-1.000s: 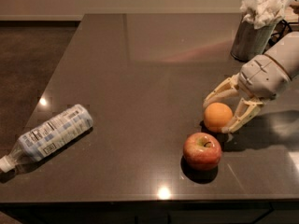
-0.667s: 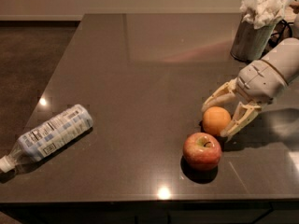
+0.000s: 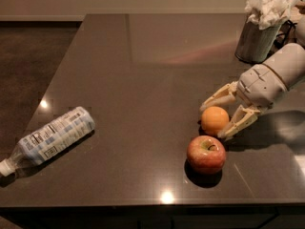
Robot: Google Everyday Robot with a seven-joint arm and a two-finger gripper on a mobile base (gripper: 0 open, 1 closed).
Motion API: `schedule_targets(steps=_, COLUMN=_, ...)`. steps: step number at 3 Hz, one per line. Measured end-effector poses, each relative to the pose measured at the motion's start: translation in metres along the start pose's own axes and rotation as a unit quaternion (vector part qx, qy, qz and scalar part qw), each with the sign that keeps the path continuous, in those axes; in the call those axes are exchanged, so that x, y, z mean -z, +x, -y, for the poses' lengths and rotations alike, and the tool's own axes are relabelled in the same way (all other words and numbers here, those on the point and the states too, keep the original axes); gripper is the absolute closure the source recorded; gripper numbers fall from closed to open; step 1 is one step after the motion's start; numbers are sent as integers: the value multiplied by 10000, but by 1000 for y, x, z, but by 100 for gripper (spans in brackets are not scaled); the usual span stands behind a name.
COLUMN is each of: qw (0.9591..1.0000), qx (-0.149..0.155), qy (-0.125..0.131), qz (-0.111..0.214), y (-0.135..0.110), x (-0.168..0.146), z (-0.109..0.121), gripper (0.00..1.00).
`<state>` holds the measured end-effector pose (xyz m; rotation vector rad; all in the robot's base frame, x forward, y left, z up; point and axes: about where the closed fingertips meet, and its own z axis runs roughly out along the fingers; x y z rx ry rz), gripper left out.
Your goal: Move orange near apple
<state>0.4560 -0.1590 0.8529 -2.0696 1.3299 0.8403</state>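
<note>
- Currently the hand (image 3: 213, 122) sits low at the right of the counter (image 3: 143, 61), its two fingers (image 3: 240, 123) open around the orange (image 3: 214, 119), one on the far-left side and one on the near-right side.
- The orange rests on the counter, just beside the apple (image 3: 206, 154), which lies slightly nearer and a touch left; a thin gap seems to separate them.
- Judged from this, the placement looks nearly done, so the step is a clean release.
- Make sure the orange bears on the counter before drawing away, since a round fruit will roll if dropped.
- Spread the fingers slowly and evenly, so neither one flicks the orange away.
- Mind the near finger: it reaches close to the apple and could nudge it as it swings out.
- Withdraw up and toward the far right, away from both fruits and short of the tissue-filled cup (image 3: 257, 44).
</note>
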Motion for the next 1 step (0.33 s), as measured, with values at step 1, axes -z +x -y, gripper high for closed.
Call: schedule_targets(steps=1, qw=9999, qx=4, qy=132, qz=-19, y=1, x=-1, z=8, gripper=0)
